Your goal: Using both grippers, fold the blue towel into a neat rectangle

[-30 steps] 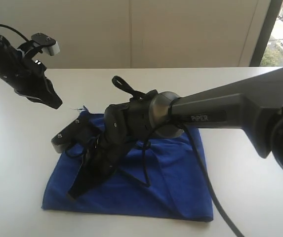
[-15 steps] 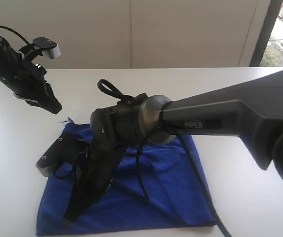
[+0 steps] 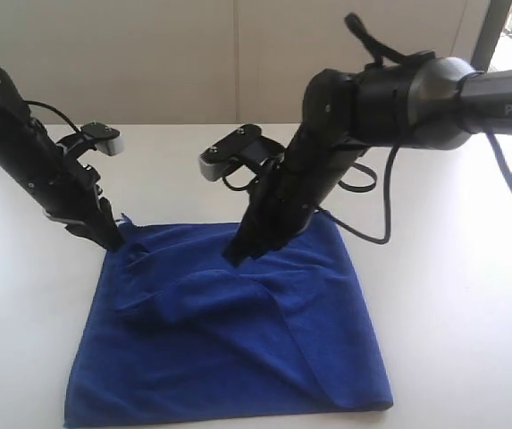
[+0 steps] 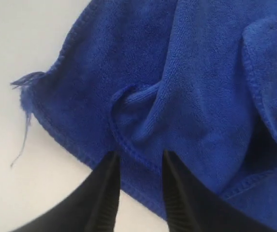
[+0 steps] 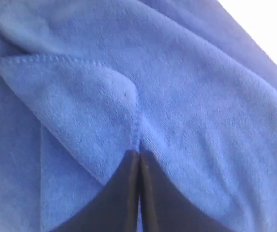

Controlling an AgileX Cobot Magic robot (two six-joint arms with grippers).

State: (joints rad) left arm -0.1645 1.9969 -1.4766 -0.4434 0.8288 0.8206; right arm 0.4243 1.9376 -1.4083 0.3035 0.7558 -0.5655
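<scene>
The blue towel (image 3: pixel 238 357) lies spread on the white table, rumpled, with a loose fold (image 3: pixel 193 288) across its middle. My left gripper (image 3: pixel 111 241) is down at the towel's far left corner. In the left wrist view it (image 4: pixel 139 159) is open, its fingers (image 4: pixel 110 166) straddling the stitched hem of the towel (image 4: pixel 201 72), beside a frayed corner (image 4: pixel 26 84). My right gripper (image 3: pixel 235 256) reaches over the towel's far middle. Its jaws (image 5: pixel 139 154) are shut and empty. No white tag shows.
The white table (image 3: pixel 452 295) extends bare to the right and left of the towel. A black cable (image 3: pixel 379 219) loops down from the right arm over the towel's far right corner. A pale wall stands behind the table.
The right arm swung up and back from the towel's front left to its far middle, leaving a fold. The left gripper dropped from above the table to the far left corner.
</scene>
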